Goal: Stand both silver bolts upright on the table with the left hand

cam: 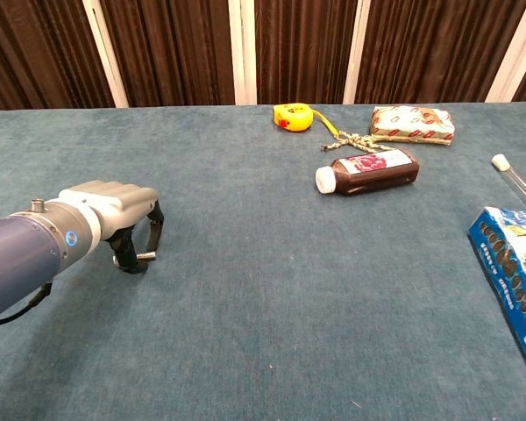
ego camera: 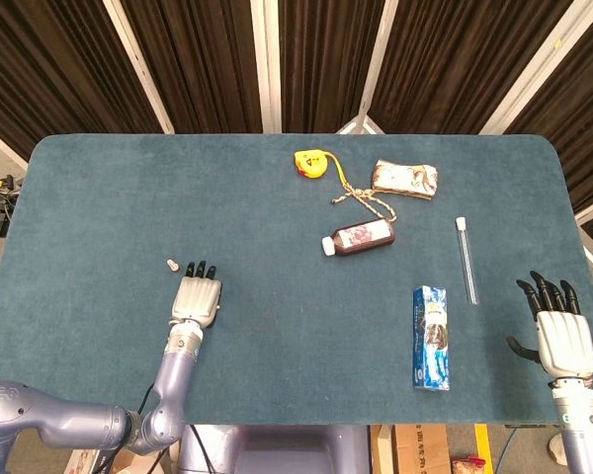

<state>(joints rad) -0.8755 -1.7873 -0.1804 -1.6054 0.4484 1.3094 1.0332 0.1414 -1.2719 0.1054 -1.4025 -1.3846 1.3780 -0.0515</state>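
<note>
A small silver bolt (ego camera: 171, 265) lies on the blue table just left of and beyond my left hand's fingertips. In the chest view a bolt (cam: 140, 257) lies on its side under the arch of my left hand (cam: 114, 209), between the thumb and the dark fingertips; I cannot tell whether they touch it. From above, the left hand (ego camera: 196, 296) is palm down near the table's front left and holds nothing. The bolt in the chest view is a second one. My right hand (ego camera: 563, 336) hovers over the table's front right corner, fingers straight and apart, empty.
At the back middle lie a yellow tape measure (ego camera: 310, 163), a knotted cord (ego camera: 366, 200), a snack packet (ego camera: 405, 179) and a brown bottle (ego camera: 359, 238) on its side. A glass tube (ego camera: 466, 259) and a blue box (ego camera: 430, 338) lie at the right.
</note>
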